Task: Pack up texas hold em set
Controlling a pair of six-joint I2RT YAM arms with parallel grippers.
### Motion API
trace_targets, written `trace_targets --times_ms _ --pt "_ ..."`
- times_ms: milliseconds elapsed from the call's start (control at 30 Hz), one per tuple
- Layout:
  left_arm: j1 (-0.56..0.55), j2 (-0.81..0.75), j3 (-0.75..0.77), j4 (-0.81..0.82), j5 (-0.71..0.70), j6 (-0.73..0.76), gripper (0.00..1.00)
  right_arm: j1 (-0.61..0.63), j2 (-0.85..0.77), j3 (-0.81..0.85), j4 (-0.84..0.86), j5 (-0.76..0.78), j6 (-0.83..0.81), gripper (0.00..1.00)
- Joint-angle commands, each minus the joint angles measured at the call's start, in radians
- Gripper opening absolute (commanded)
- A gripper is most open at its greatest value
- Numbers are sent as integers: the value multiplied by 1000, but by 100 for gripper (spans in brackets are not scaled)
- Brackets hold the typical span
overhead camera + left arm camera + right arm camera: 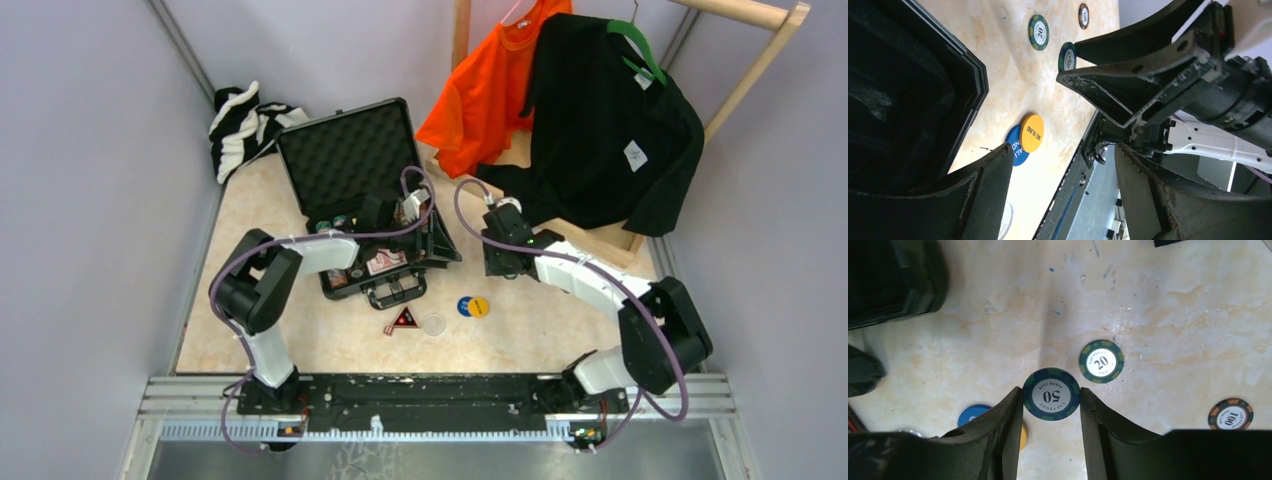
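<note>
Case (345,150) is sitting open at far left, lid up and foam exposed, waiting for the loose pieces. Your left gripper (1063,160) is hovering by the case's right edge with its jaws spread and nothing in them. My guess is it's waiting to take the chip from the other arm. Triangle (404,320), clear disc (433,323), and blue disc (1015,150) with yellow disc (1031,132) overlapping it are lying on the table (560,335) near of the case, unpacked. To their right, your right gripper (1051,407) is pointing down and clamping the 50 chip (1051,392) by its rim. An edge pinch is likely the only purchase a flat chip gives. It's clear of the table. 20 chip (1101,361) is lying just beside it and 100 chip (1230,414) further right, both untouched. Most of the packing is looking undone. The 50 is needing a carry left to the case.
</note>
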Motion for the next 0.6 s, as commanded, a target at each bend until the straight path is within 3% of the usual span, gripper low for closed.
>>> trace_targets --times_ms 0,567 --pt "-6 19 32 55 61 -33 79 50 -66 64 -25 20 25 40" --pt "-3 121 32 249 200 -216 73 256 -110 146 -53 40 45 40"
